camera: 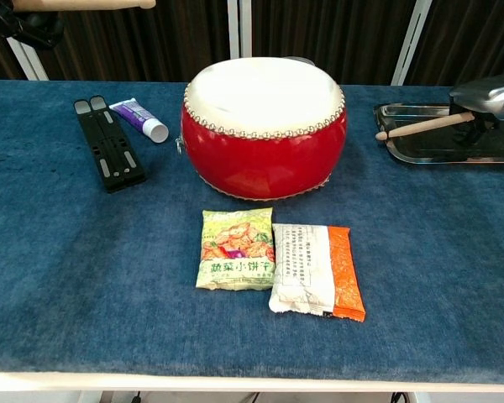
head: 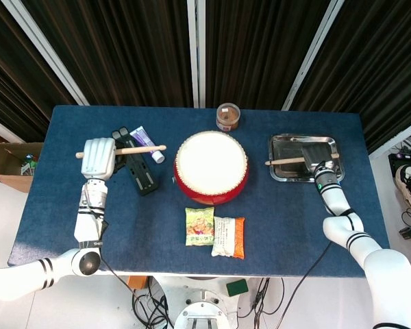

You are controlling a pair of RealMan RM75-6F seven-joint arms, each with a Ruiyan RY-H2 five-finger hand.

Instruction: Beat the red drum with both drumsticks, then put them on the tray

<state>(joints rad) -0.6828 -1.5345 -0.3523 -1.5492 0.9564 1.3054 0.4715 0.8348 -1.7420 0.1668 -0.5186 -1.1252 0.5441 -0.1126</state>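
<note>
right hand (head: 318, 155) gripping stick (head: 288, 161) over tray (head: 282, 145) | left hand (head: 98, 157) gripping second stick (head: 138, 149), tip pointing from fingers toward drum (head: 211, 166)

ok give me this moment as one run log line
left hand: holds wooden drumstick left of red drum | right hand: holds second wooden drumstick over metal tray

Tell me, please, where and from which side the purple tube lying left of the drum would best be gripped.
Grip the purple tube across its flat purple body, coming down from above. It lies flat on the table with its white cap toward the red drum, and the black stand lies close alongside, so a side approach looks cramped.
</note>
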